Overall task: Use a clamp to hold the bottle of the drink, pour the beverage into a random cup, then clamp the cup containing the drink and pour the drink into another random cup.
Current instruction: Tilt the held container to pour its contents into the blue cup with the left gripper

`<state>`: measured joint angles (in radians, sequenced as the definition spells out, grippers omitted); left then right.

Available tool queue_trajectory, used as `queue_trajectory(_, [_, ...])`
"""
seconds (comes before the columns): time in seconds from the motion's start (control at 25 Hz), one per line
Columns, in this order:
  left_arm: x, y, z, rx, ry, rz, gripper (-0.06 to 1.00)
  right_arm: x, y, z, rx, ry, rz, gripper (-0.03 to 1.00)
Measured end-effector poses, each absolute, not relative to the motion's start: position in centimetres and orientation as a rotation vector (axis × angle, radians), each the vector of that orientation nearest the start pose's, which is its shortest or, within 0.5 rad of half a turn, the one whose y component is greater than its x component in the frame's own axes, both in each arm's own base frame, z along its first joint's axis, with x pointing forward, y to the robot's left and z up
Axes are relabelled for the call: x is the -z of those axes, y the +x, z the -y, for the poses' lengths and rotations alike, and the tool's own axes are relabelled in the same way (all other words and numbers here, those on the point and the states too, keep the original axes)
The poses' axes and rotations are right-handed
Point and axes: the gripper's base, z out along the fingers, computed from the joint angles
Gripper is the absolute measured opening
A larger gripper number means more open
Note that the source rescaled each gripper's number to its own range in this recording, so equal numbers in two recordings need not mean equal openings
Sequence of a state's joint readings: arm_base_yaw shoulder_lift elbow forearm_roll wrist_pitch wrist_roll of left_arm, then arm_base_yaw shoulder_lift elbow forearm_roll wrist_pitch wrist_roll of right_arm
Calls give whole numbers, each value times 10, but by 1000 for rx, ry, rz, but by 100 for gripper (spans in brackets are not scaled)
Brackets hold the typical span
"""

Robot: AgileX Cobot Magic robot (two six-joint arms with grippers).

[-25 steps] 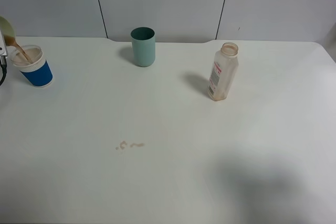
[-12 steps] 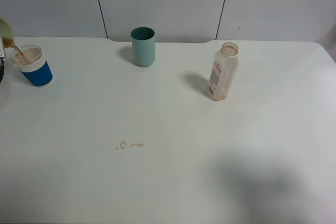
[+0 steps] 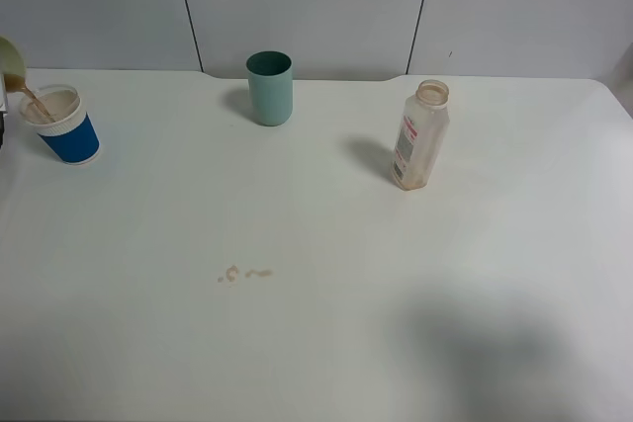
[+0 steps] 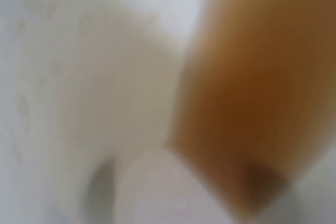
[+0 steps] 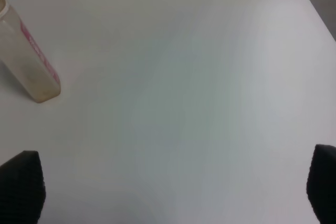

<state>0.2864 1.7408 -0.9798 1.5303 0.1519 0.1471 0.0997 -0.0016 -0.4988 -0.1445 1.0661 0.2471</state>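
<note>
A pale green cup [image 3: 9, 56] hangs tilted at the far left edge of the exterior view. A thin brown stream runs from it into the blue-and-white cup [image 3: 65, 126] below. My left gripper is almost wholly out of that view and holds the pale cup. The left wrist view is a blurred close-up of the cup's pale inside [image 4: 105, 93] and the brown drink [image 4: 252, 93]. The nearly empty bottle [image 3: 420, 135] stands open on the right and also shows in the right wrist view [image 5: 29, 59]. My right gripper [image 5: 170, 192] is open and empty, away from the bottle.
A teal cup [image 3: 269, 88] stands upright at the back centre. A small brown spill [image 3: 243, 273] lies on the white table [image 3: 326, 343]. The table's back edge meets a grey wall.
The tilted pale cup has hardly moved, and the stream still runs into the blue cup. Bottle and teal cup have not moved.
</note>
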Motion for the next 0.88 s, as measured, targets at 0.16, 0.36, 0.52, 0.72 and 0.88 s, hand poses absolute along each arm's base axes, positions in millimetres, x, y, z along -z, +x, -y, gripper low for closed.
queue_trajectory(0.16, [-199, 347, -117, -1119, 1565, -2005, 1, -277, -5, 12, -44, 158, -2035, 100])
queue_trajectory(0.36, [-199, 347, -117, -1129, 1594, -1991, 1, -277, -5, 12, -44, 158, -2035, 100])
queue_trajectory(0.52, [-199, 347, -117, -1142, 1636, -1969, 1, -277, -5, 12, -44, 158, -2035, 100])
queue_trajectory(0.72, [-200, 348, -117, -1157, 1667, -1948, 1, -277, -5, 12, -44, 158, -2035, 100])
queue_trajectory(0.88, [-206, 352, -117, -1182, 1667, -1926, 1, -277, -5, 12, -44, 158, -2035, 100])
